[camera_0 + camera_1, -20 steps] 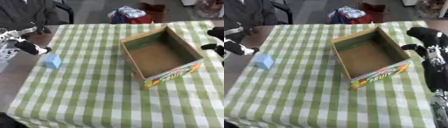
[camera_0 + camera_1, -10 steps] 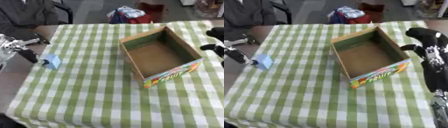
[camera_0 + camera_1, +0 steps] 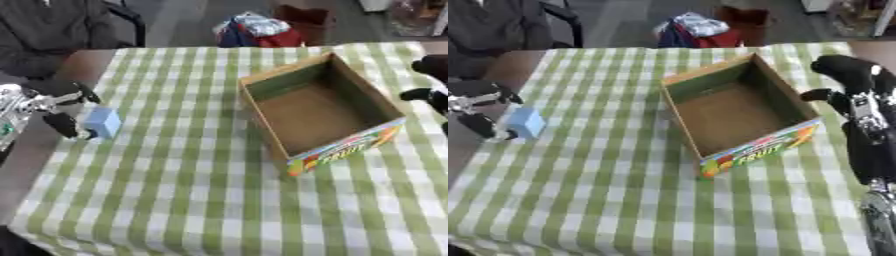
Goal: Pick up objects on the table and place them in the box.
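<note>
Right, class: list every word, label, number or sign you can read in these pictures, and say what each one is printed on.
"FRUIT": printed in yellow-green letters on the colourful front panel of the open brown cardboard box.
Other marks on that panel: small coloured pictures only, too blurred to read.
Small light-blue block beside the left robot hand: no text visible.
Green-and-white checked tablecloth: no text.

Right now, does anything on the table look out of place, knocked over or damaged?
Nothing stands out. The box sits upright and open on the checked tablecloth, turned at an angle to the checks, and looks empty. The blue block sits near the left edge beside the left hand.
</note>
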